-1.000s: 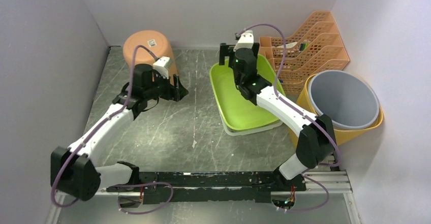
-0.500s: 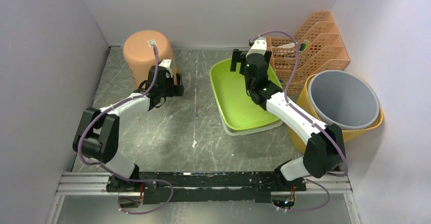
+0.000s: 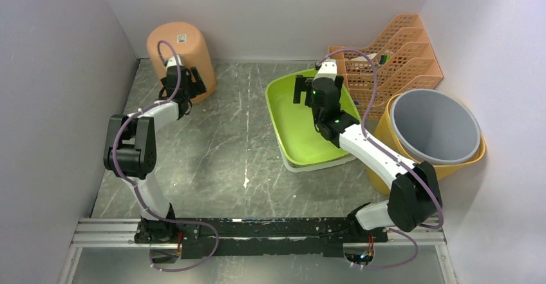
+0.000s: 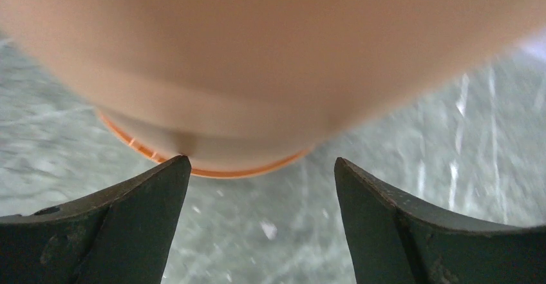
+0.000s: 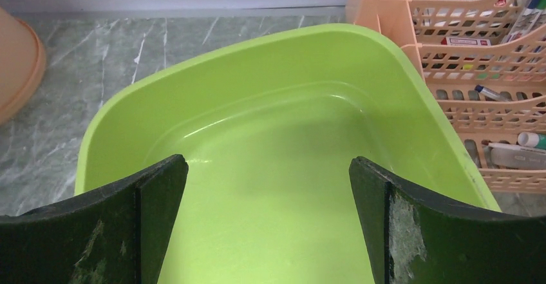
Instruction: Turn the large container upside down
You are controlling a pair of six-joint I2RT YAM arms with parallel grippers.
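The large orange container (image 3: pixel 177 52) stands at the back left corner with its base up and its rim on the table. It fills the top of the left wrist view (image 4: pixel 257 58). My left gripper (image 3: pixel 198 83) is open and empty, low by the container's rim (image 4: pixel 262 168). The left fingertip (image 4: pixel 174 168) is right at the rim; nothing is between the jaws. My right gripper (image 3: pixel 301 91) is open and empty, hovering over the green tub (image 3: pixel 302 132), as the right wrist view (image 5: pixel 268 168) shows.
The green tub (image 5: pixel 270 123) sits in a white tub (image 3: pixel 322 163) at mid-right. An orange file rack (image 3: pixel 386 58) stands at the back right (image 5: pixel 476 71). A grey bucket (image 3: pixel 436 126) sits inside a yellow one (image 3: pixel 451 168) by the right wall.
The orange container has moved back and left into the corner. My left gripper followed it. My right gripper shifted slightly right over the green tub.
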